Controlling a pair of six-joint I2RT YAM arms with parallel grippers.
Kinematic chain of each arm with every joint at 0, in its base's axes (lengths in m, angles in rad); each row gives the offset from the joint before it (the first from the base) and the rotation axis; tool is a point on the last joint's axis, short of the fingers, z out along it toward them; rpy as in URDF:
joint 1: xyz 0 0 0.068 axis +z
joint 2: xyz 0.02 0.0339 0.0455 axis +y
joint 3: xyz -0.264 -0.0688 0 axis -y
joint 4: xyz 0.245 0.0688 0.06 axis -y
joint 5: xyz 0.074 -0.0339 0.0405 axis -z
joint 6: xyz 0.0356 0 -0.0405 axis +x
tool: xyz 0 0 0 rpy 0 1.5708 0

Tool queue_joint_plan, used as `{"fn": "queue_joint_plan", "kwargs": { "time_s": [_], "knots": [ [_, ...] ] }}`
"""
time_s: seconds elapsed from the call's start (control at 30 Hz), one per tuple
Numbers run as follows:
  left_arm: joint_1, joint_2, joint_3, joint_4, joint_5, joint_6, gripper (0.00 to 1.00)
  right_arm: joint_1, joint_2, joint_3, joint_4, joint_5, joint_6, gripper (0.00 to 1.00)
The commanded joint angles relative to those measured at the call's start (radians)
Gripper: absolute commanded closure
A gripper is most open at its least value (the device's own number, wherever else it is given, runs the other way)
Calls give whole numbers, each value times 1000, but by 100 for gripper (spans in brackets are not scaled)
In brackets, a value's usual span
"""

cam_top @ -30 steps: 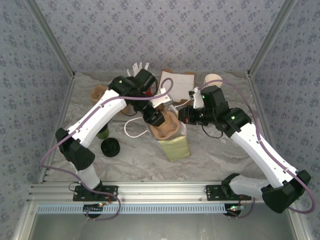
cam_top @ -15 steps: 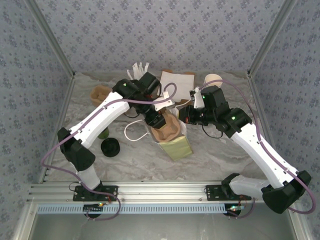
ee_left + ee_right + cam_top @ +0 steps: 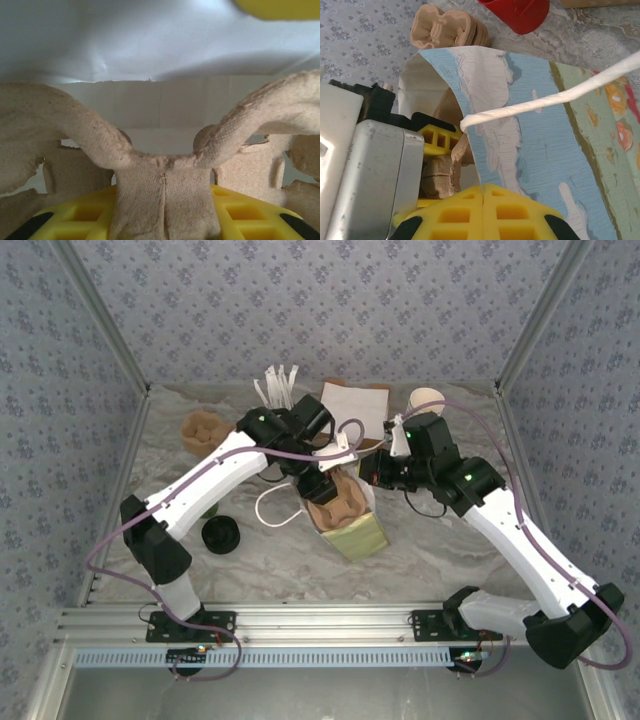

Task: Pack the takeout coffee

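Can just make out the cup (image 3: 208, 510) in the top view, half hidden by the left arm, with the lid (image 3: 220, 534) lying on the table just beside it, both well apart from either gripper. Over at the bag (image 3: 352, 535), mid-table: left gripper (image 3: 318, 483) partway closed, clamped on the centre post of a pulp carrier (image 3: 335, 502) sitting in the bag's mouth. Right gripper (image 3: 368, 472) pinched fully together on the bag's rim. Left wrist view gives the grip up close, with yellow fingers (image 3: 222, 196) either side of the post. Right wrist view adds the bag's print, blue and green with orange blobs, plus a string handle (image 3: 495, 115) across it and a carrier stack (image 3: 447, 27) near a red holder (image 3: 517, 12). Can't make out any lettering.
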Motion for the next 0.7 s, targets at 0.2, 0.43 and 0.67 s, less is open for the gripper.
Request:
{"fn": "queue_joint_plan", "kwargs": {
  "time_s": [0.2, 0.43, 0.67],
  "knots": [
    [-66, 6, -10, 64, -96, 1, 58, -67, -83, -112, 25, 10, 114, 97],
    [-85, 38, 18, 46, -155, 35, 59, -92, -103, -140, 40, 0, 128, 97],
    [-104, 83, 42, 3, -163, 69, 59, -93, -116, -144, 48, 10, 128, 97]
  ]
}}
